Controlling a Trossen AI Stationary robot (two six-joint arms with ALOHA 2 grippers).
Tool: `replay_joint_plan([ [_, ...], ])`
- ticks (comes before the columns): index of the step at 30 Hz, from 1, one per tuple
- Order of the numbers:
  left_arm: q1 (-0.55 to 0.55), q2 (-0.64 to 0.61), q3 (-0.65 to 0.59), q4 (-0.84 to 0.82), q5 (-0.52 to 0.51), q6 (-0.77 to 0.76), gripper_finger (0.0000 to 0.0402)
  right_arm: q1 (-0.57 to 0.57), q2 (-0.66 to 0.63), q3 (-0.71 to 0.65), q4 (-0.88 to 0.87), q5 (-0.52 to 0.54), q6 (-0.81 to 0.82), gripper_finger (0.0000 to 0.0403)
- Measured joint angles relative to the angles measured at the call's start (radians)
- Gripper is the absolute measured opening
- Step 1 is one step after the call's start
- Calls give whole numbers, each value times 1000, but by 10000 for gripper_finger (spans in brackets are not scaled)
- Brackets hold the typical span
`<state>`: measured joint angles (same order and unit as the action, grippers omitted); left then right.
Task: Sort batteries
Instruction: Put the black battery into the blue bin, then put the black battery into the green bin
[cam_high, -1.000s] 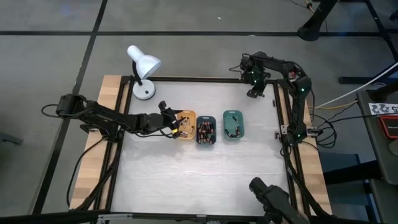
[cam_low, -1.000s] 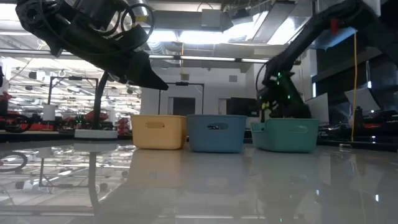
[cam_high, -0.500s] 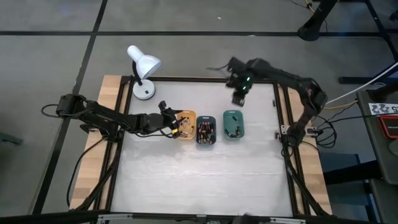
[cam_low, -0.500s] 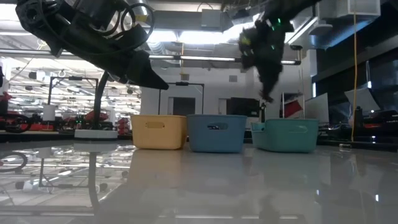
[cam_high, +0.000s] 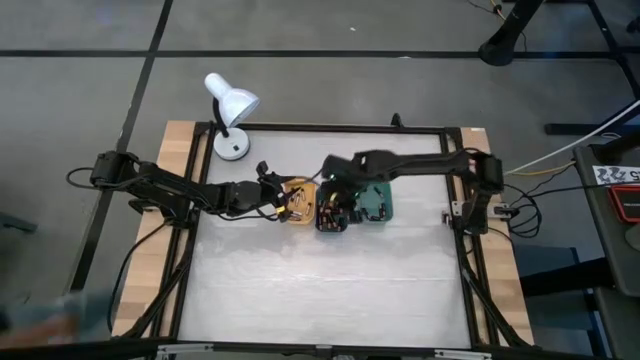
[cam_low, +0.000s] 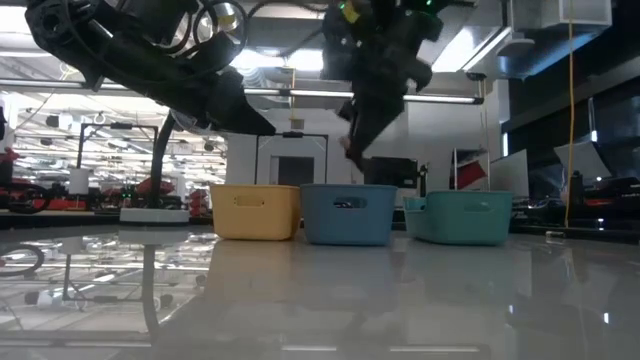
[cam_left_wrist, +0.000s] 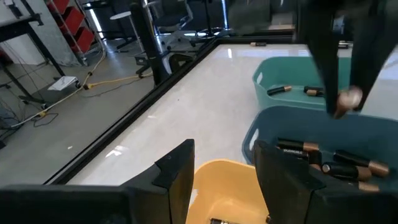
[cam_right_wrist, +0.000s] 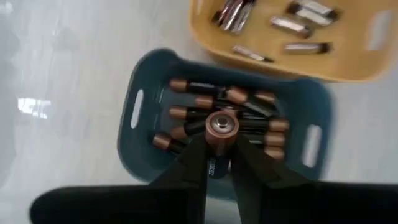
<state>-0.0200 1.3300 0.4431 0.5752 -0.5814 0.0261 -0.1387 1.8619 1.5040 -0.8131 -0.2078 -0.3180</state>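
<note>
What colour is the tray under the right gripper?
Dark teal tray, clearest in the right wrist view, below the right gripper.

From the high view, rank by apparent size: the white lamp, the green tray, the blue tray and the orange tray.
1. White lamp, largest, counting shade and base.
2. Green tray, blue tray and orange tray: these look alike in size, and the grippers cover parts of them, so I won't rank them.

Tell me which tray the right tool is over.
The dark teal middle tray: right tool, gripping a battery, hangs above it, not the orange or green one.
</note>
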Motion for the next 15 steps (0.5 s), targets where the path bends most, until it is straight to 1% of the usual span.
replay_joint_plan([
  [2,-1,0,0,2,8,0,156,13,31,0,2,51,0,50],
  [5,-1,0,0,13,13,0,156,20,66,0,-1,166,-1,51],
  [8,-1,0,0,13,13,0,156,21,85,0,-4,261,17,64],
  [11,-1,0,0,12,12,-4,156,20,83,0,-4,283,24,97],
  [15,-1,0,0,12,13,-2,156,21,78,0,2,267,26,159],
])
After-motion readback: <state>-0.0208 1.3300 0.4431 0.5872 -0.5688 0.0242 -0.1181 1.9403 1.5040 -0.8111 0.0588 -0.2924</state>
